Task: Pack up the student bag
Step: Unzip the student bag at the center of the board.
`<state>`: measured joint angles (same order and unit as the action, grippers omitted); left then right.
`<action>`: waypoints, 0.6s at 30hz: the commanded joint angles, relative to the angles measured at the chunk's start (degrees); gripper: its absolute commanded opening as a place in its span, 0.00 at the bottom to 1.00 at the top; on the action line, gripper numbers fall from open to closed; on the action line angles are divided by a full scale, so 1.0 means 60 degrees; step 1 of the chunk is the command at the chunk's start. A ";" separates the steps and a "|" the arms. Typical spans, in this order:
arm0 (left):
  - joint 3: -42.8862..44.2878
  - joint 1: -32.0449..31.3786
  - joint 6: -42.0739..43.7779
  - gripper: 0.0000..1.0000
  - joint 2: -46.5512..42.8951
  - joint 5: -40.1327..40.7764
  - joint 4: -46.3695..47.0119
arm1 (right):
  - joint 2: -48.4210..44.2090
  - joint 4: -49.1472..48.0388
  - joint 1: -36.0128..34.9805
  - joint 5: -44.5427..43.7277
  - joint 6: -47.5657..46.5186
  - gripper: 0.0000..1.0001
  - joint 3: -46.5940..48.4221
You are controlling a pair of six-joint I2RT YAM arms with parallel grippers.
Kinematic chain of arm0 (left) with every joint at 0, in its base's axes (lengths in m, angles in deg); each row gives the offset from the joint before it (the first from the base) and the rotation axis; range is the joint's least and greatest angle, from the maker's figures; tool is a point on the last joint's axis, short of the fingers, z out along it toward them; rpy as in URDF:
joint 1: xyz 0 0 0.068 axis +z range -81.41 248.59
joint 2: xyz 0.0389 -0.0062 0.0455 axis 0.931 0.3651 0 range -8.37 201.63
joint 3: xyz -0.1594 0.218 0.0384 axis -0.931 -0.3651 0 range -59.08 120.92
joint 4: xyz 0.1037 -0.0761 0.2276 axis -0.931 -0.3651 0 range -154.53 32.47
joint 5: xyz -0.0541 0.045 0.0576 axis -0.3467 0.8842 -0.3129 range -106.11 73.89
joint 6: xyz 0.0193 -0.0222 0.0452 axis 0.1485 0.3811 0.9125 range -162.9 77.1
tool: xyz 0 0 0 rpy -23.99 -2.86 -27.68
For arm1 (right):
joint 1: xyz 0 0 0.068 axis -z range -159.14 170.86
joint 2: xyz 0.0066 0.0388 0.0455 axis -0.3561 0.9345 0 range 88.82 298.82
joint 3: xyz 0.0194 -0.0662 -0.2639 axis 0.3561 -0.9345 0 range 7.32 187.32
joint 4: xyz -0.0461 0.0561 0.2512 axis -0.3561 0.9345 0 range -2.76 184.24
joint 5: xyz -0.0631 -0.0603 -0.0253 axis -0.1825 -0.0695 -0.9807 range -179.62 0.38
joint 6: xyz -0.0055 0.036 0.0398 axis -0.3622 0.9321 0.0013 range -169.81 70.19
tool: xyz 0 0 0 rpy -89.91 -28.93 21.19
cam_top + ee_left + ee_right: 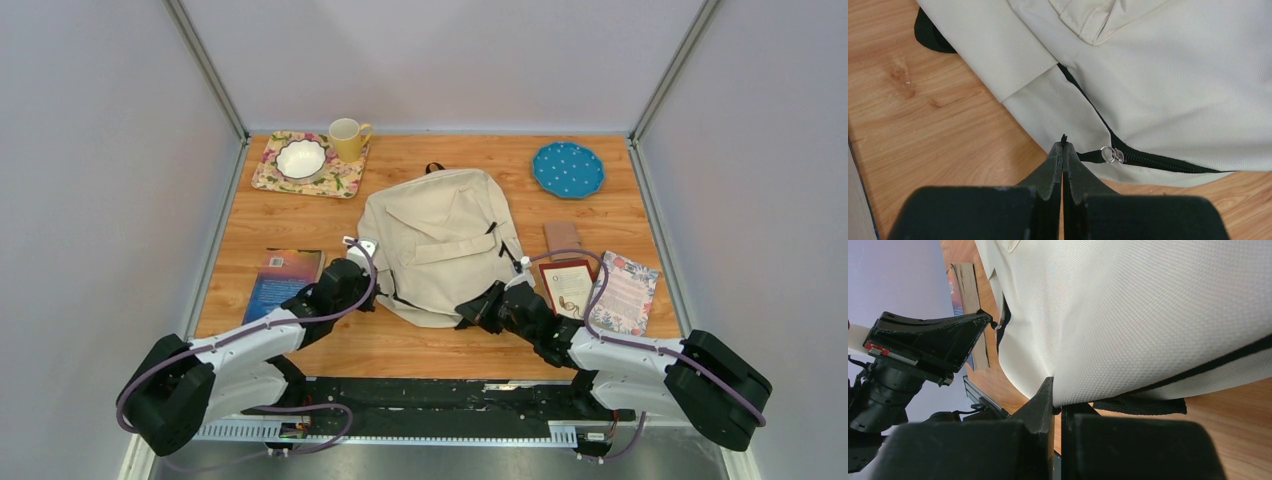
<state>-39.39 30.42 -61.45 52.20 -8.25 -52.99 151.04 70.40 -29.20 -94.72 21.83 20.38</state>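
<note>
The student bag [437, 240], a cream fabric backpack, lies flat in the middle of the wooden table. My left gripper [373, 296] is at its near left edge. In the left wrist view the left gripper [1063, 145] is shut on the black pull cord that leads to the silver zipper ring [1108, 155]; a stub of cord sticks out above the tips. My right gripper [463, 315] is at the bag's near right edge. In the right wrist view the right gripper [1054, 401] is shut on a fold of the bag's fabric [1148, 315], with one finger hidden under the cloth.
A blue book [283, 282] lies left of the bag. To its right are a brown wallet [563, 238], a red-framed card [568, 287] and a floral notebook [626, 292]. At the back stand a yellow mug [348, 138], a white bowl [301, 158] on a floral mat [340, 180], and a blue plate [568, 168].
</note>
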 commanded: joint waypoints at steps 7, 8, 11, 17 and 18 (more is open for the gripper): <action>0.0762 0.1526 0.0747 0.00 0.1035 0.1635 0.0327 | -0.0101 0.0829 0.0068 -0.0189 -0.0675 0.00 -0.0272; 0.0850 0.1572 0.0718 0.00 0.1095 0.1649 0.0299 | -0.0115 0.0858 0.0068 -0.0189 -0.0704 0.00 -0.0287; 0.1070 0.1660 0.0674 0.00 0.1198 0.1708 0.0328 | -0.0130 0.0917 0.0068 -0.0160 -0.0733 0.00 -0.0272; 0.1144 0.1660 0.0600 0.00 0.1213 0.1724 -0.0082 | 0.0031 0.0771 0.0068 0.0015 -0.0966 0.00 -0.0156; 0.1071 0.1660 0.0630 0.00 0.1227 0.1215 -0.0097 | 0.0060 0.0814 0.0068 0.0088 -0.1055 0.00 -0.0083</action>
<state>-34.35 40.16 -59.98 59.16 -2.35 -51.44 150.97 73.13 -29.03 -94.50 19.12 19.35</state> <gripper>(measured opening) 0.006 0.029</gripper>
